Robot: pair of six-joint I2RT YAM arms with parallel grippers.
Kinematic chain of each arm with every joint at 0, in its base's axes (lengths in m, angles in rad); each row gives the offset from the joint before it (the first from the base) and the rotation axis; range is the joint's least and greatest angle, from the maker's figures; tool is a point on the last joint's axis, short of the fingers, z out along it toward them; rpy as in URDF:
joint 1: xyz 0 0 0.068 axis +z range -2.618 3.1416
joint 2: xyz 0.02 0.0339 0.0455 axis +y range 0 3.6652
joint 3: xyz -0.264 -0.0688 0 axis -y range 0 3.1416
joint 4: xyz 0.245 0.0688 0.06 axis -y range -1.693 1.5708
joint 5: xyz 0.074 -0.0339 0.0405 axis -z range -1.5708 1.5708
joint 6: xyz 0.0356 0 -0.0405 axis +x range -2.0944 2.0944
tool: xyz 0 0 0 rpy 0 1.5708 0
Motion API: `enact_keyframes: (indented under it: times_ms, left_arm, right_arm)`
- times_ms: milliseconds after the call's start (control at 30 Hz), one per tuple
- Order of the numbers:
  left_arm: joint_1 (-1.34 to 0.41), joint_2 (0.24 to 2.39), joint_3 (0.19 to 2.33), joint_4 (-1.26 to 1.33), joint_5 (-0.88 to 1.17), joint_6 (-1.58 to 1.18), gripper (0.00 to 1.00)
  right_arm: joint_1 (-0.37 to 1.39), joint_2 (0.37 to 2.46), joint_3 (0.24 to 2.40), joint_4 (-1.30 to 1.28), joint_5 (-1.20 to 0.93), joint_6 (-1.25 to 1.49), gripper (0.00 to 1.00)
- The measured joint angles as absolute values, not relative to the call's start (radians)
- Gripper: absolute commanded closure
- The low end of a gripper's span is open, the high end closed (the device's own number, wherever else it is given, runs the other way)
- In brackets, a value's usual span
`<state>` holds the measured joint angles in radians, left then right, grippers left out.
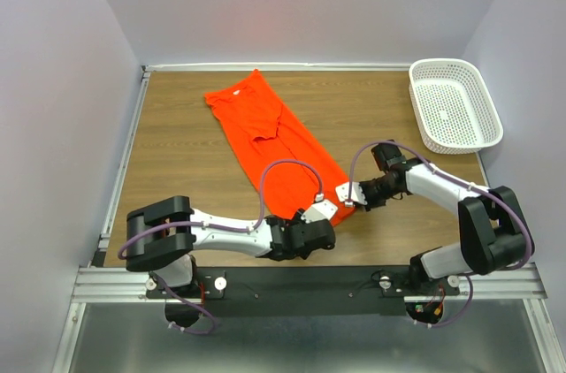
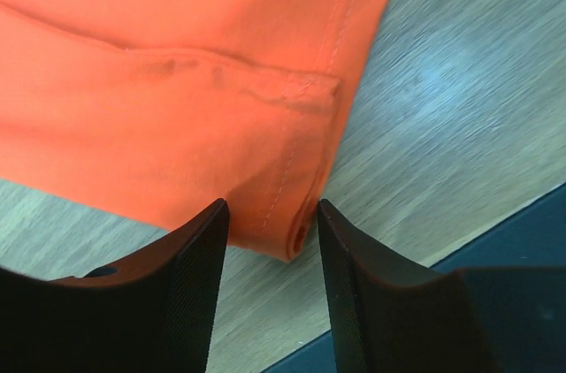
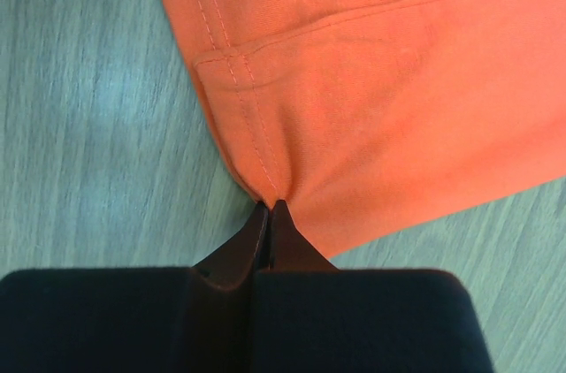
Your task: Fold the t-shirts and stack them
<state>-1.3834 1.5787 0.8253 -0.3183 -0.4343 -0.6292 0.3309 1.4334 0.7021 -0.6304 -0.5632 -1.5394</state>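
The t-shirt (image 1: pixel 274 139) lies flat on the wooden bench (image 1: pixel 186 152) as a long narrow orange-red shape. It runs slantwise from the far left part of the bench, where the neck end is, down to the near middle, where the hem end lies just in front of the two arms. Both arms reach to this near end, one at each corner of the hem. The left tool (image 2: pixel 270 214) is partly open: its two black fingers (image 2: pixel 190 258) stand apart, and the stitched corner of the hem sits in the gap between them (the cloth comes close to the one finger, but it is not squeezed, as far as the left wrist view shows). The right tool (image 3: pixel 270 207) is closed completely, and its tips pinch the edge of the cloth at the other corner; the fabric draws into small wrinkles that run toward the tips. In both wrist views a second layer with a double seam lies on top of the cloth near the corner. A white lattice basket (image 1: pixel 451 108) stands at the far right corner of the bench, well apart from the t-shirt.
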Motion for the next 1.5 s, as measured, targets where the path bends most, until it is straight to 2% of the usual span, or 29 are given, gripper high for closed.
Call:
enact_keyframes:
  times_ms: [100, 233, 300, 367, 400, 500, 667, 1033, 1167, 1300, 1500]
  left_arm:
    - [-1.383, 1.586, 0.817, -0.312, -0.434, -0.628, 0.55]
    - [-1.383, 1.604, 0.828, -0.294, -0.431, -0.623, 0.56]
    - [-1.385, 1.621, 0.843, -0.287, -0.430, -0.618, 0.60]
    - [-1.387, 1.637, 0.856, -0.279, -0.429, -0.617, 0.70]
    - [-1.388, 1.641, 0.859, -0.275, -0.426, -0.614, 0.81]
    - [-1.393, 1.647, 0.862, -0.270, -0.428, -0.611, 1.00]
    - [-1.396, 1.637, 0.860, -0.267, -0.404, -0.604, 1.00]
    - [-1.354, 1.468, 0.757, -0.130, -0.136, -0.523, 1.00]
    - [-1.244, 1.345, 0.689, -0.079, -0.056, -0.525, 1.00]
    - [-1.048, 1.234, 0.656, -0.051, 0.024, -0.532, 1.00]
    - [-0.846, 1.178, 0.654, -0.041, 0.088, -0.535, 1.00]
  right_arm:
    - [0.324, 1.435, 0.704, -0.643, -0.570, -1.539, 0.99]
    - [0.315, 1.441, 0.714, -0.662, -0.575, -1.539, 1.00]
    - [0.309, 1.443, 0.718, -0.673, -0.577, -1.539, 0.99]
    - [0.304, 1.446, 0.722, -0.684, -0.583, -1.539, 1.00]
    - [0.302, 1.448, 0.725, -0.690, -0.585, -1.539, 0.99]
    - [0.299, 1.456, 0.736, -0.704, -0.595, -1.538, 0.99]
    - [0.298, 1.463, 0.770, -0.743, -0.626, -1.520, 1.00]
    - [0.292, 1.475, 0.974, -0.810, -0.743, -1.405, 1.00]
    - [0.292, 1.535, 1.057, -0.817, -0.781, -1.365, 0.99]
    - [0.292, 1.618, 1.142, -0.816, -0.801, -1.334, 0.99]
    - [0.292, 1.731, 1.280, -0.822, -0.829, -1.288, 0.99]
